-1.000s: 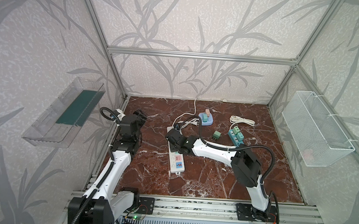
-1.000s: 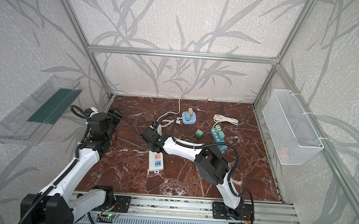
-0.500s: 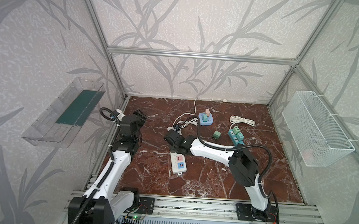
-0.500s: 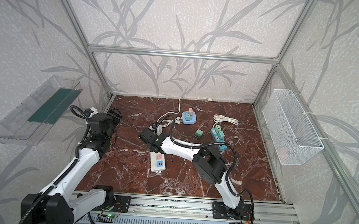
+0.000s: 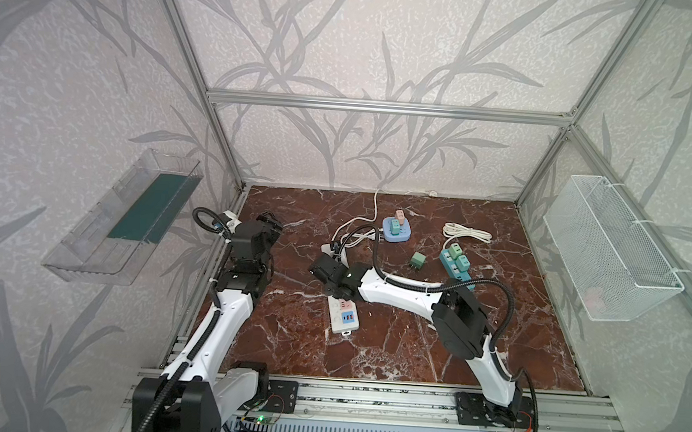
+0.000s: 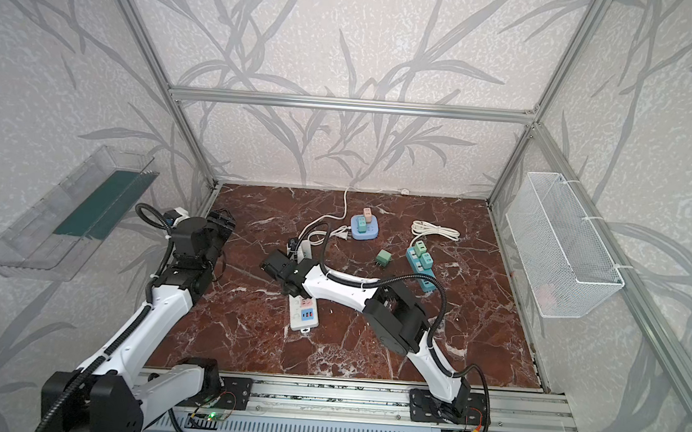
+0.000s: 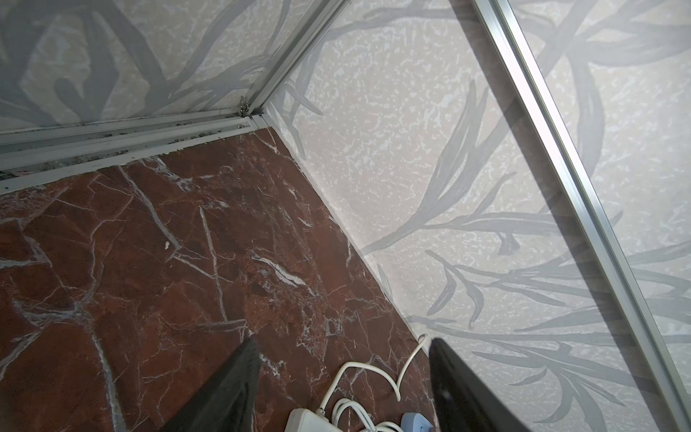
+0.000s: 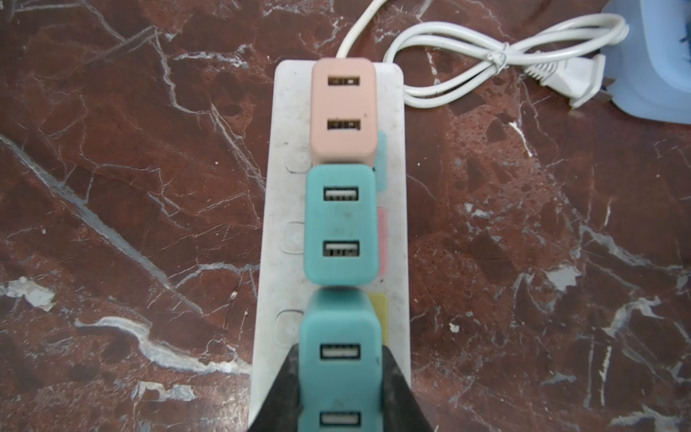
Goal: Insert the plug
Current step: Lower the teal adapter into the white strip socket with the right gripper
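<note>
Plug (image 8: pixel 340 377), teal with two USB ports, is clamped at its sides by the black fingers (image 8: pixel 284 385) of the right gripper (image 8: pixel 340 351). It stands over the white power strip (image 8: pixel 278 209), which lies left of centre on the marble table (image 5: pixel 409 355). Whether its pins are fully seated cannot be told. Just beyond it, in a row toward the strip's far end, stand a second teal plug (image 8: pixel 340 228) and a pink plug (image 8: pixel 344 112).

The left gripper (image 7: pixel 344 340) hangs at the far left of the table, its jaws apart with nothing between them.

Holders and contents:
- The round blue socket hub (image 5: pixel 403 237), far centre, carries a pair of plugs (image 5: pixel 393 227), one pink and one teal.
- The teal power strip (image 5: pixel 450 274), to the right, carries two green plugs (image 5: pixel 455 249).
- The clear bin (image 5: pixel 83 257) on the left wall holds a dark green sheet (image 5: pixel 149 207).
- The wire basket (image 5: pixel 609 244) on the right wall holds a pale pink item (image 5: pixel 591 299), too faint to identify.

A loose green plug (image 5: pixel 417 259) lies on the table between the hub and the teal strip.
</note>
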